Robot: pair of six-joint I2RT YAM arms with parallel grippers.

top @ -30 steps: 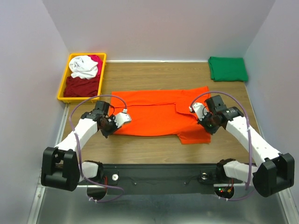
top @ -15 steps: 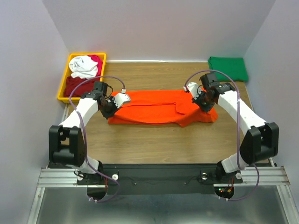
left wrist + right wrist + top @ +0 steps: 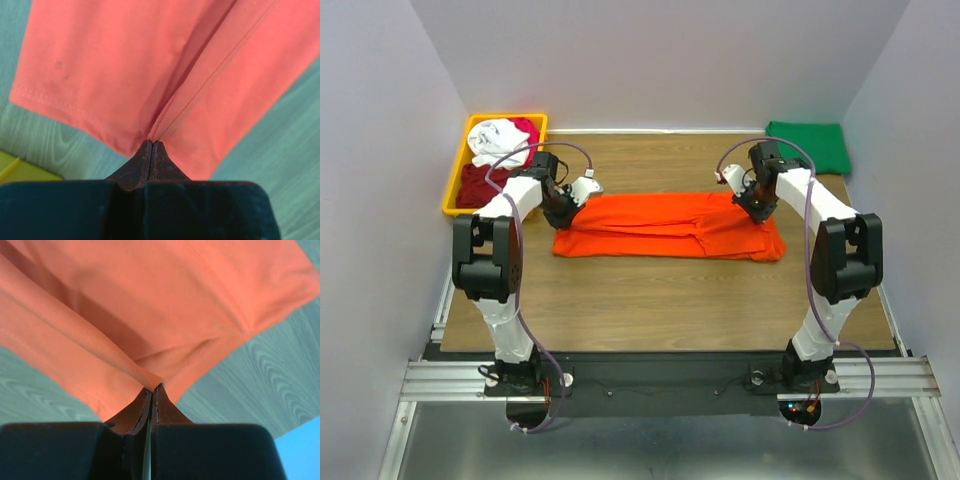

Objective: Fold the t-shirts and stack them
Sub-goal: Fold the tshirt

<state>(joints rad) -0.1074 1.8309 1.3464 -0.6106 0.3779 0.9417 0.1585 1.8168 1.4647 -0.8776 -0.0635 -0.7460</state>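
Grippers first: found left gripper (image 3: 151, 145) pinched shut on a doubled edge of the orange t-shirt (image 3: 665, 225) at its left end, right gripper (image 3: 152, 389) clamped likewise at the right end. Saw the shirt spread as a long band across the table (image 3: 670, 300), long axis left to right, stretching between both claws. Judged the folded dark green t-shirt (image 3: 808, 147), in the far right corner, nearer the right gripper for stacking.

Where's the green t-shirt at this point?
In the top view, the folded green t-shirt lies in the far right corner of the table, beyond the right gripper and clear of the orange t-shirt.
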